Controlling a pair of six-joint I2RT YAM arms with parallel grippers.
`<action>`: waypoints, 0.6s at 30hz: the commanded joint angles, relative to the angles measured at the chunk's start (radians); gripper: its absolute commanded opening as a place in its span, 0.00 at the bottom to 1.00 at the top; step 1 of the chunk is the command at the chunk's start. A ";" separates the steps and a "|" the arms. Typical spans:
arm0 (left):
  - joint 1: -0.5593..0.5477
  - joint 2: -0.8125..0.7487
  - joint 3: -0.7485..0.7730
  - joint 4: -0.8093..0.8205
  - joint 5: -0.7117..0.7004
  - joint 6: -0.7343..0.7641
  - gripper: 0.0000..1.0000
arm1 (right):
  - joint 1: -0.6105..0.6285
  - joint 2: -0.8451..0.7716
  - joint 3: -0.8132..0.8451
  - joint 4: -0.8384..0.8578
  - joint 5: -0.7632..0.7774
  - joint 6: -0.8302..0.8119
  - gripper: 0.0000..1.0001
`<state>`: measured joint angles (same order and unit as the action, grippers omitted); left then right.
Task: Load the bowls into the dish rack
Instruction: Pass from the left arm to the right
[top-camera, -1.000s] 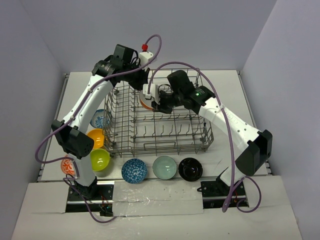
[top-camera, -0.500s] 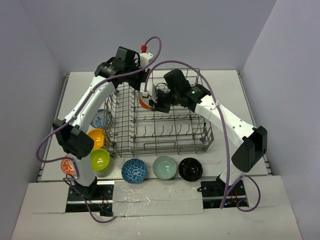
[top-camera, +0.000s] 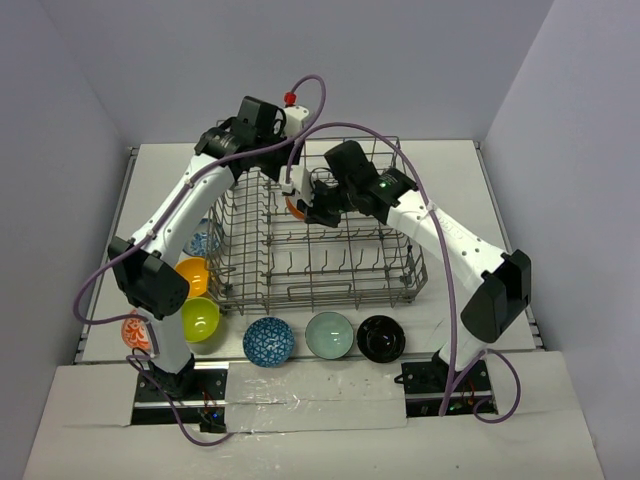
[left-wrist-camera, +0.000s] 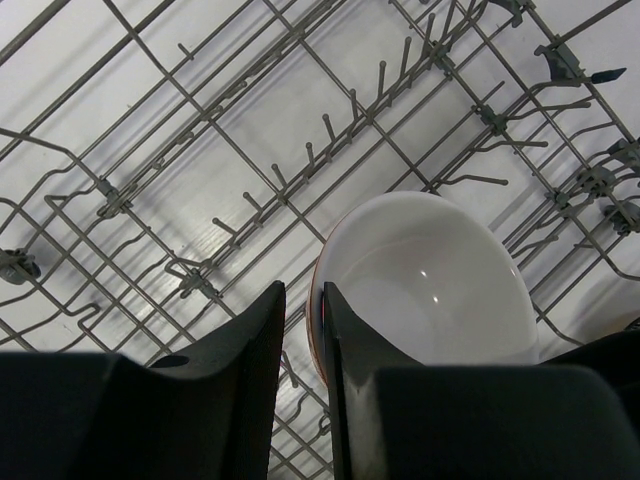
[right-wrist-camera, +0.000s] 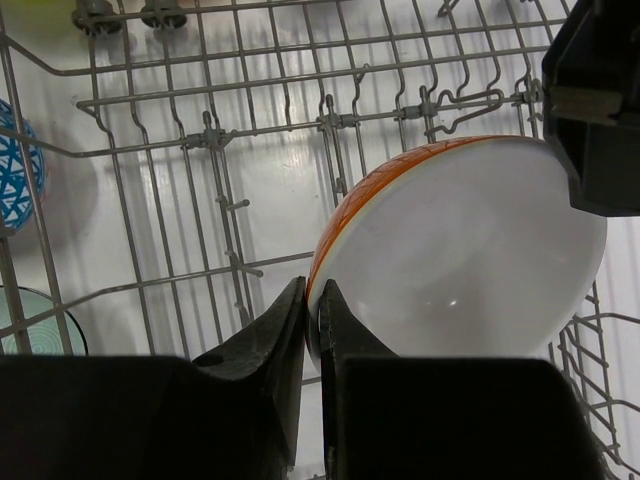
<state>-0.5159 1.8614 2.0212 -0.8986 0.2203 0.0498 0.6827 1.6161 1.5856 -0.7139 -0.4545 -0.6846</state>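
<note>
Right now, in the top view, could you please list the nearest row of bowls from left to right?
Red-and-white patterned bowl, lime green bowl, blue-patterned bowl, pale teal bowl, black bowl.

bowl (right-wrist-camera: 470, 250) — white inside (orange outside) | dish rack (top-camera: 330, 290) — grey wire

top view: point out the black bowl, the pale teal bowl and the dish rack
black bowl (top-camera: 381, 338), top external view, middle of its glossy inside
pale teal bowl (top-camera: 329, 334), top external view, centre of its inside
dish rack (top-camera: 320, 288), top external view, its near wire wall
</note>
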 joint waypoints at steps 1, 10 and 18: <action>-0.007 -0.028 -0.004 0.032 -0.048 -0.028 0.28 | 0.000 0.010 0.051 0.028 0.002 0.011 0.00; -0.004 -0.059 0.025 0.076 -0.205 -0.096 0.46 | 0.000 0.030 0.047 0.037 0.002 0.020 0.00; 0.057 -0.074 0.028 0.090 -0.274 -0.136 0.56 | 0.002 0.031 0.039 0.036 0.004 0.025 0.00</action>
<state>-0.4953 1.8553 2.0171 -0.8463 -0.0029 -0.0479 0.6827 1.6592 1.5856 -0.7185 -0.4522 -0.6685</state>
